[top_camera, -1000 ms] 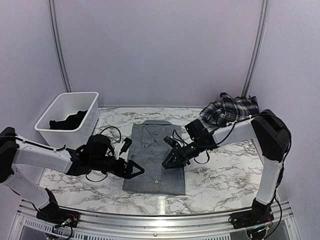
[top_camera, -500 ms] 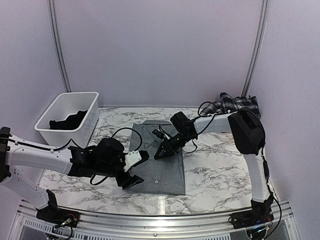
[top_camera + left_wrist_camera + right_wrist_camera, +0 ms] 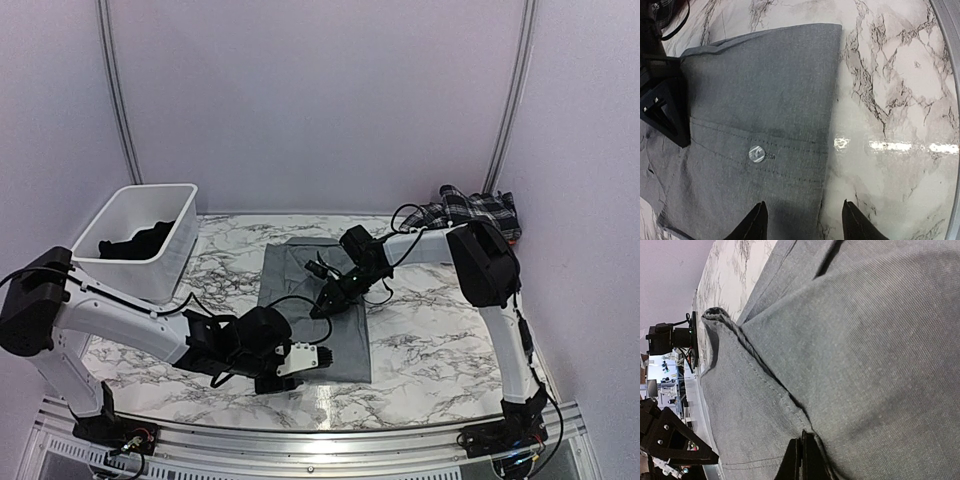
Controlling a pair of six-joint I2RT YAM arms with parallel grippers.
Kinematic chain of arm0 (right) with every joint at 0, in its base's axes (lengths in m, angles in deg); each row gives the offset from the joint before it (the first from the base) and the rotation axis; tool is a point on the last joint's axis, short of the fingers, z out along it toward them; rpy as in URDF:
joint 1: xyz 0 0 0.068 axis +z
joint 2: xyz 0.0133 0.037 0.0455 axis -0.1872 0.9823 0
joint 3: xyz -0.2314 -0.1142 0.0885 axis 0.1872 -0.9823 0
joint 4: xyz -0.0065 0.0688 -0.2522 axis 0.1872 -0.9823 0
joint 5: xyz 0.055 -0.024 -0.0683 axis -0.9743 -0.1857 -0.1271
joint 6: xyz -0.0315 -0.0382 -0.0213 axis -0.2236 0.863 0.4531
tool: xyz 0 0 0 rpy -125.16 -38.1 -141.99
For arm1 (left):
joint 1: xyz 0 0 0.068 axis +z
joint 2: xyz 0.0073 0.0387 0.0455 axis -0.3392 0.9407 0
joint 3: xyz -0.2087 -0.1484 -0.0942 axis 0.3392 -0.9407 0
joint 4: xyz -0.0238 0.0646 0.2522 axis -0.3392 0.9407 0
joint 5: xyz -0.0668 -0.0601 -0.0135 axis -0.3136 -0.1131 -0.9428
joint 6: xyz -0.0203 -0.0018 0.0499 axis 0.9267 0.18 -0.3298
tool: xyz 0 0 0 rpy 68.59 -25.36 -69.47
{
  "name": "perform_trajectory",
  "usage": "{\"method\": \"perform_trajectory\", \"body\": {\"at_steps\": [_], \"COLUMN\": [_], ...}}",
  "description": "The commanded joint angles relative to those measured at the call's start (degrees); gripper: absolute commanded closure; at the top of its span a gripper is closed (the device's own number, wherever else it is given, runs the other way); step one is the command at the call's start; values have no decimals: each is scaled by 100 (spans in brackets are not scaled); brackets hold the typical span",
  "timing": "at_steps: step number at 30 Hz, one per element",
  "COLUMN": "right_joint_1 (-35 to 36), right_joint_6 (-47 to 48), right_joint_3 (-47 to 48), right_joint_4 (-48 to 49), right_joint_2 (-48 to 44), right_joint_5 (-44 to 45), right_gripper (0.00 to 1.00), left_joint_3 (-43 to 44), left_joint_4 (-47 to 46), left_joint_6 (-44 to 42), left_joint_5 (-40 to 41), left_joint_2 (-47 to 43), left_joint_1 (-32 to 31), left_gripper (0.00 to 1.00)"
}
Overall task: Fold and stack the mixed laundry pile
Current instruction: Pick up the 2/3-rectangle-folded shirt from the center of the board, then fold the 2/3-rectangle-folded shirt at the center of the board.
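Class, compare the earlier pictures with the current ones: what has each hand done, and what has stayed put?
The left hand swung from the left edge of the shirt to its near hem, jaws narrowing but open. The right hand shifted toward the shirt's middle and shut on a fold. Shirt, basket and plaid piece stayed.

left tool (image 3: 805, 222) parted, right tool (image 3: 801, 460) closed

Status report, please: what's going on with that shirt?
Right gripper shut, pinching grey shirt mid-panel. Left gripper open, straddling shirt's near edge. No obstruction seen.
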Motion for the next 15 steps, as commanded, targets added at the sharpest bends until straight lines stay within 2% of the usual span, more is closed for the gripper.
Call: {"method": "perform_trajectory", "body": {"at_steps": [1,5,8,12,13,14,15], "right_joint_1": [-8,-6,-6,16,45,67,106], "right_joint_6": [132,127,121,134,136,117,73], "right_joint_3": [-132,-133,-130,-197,-251,-338,-468], "right_joint_4": [-264,-269,-274,-285,-278,-262,-202], "right_joint_2": [146,190,215,182,137,69,-21], "right_joint_5": [509,501,512,524,548,561,534], "right_gripper": [100,100,100,100,100,100,100], "left_joint_3": [296,355,386,616,734,879,1029], "left_joint_4": [-232,-334,-294,-52,170,442,734], "left_joint_6": [-529,-989,-1274,-1254,-1188,-1084,-948], "left_joint_5": [442,726,931,1059,1084,1120,1129], "left_joint_2": [390,652,774,704,633,544,452], "left_joint_1": [-141,-232,-252,-323,-349,-376,-394], "left_gripper": [50,53,60,79,87,99,100]}}
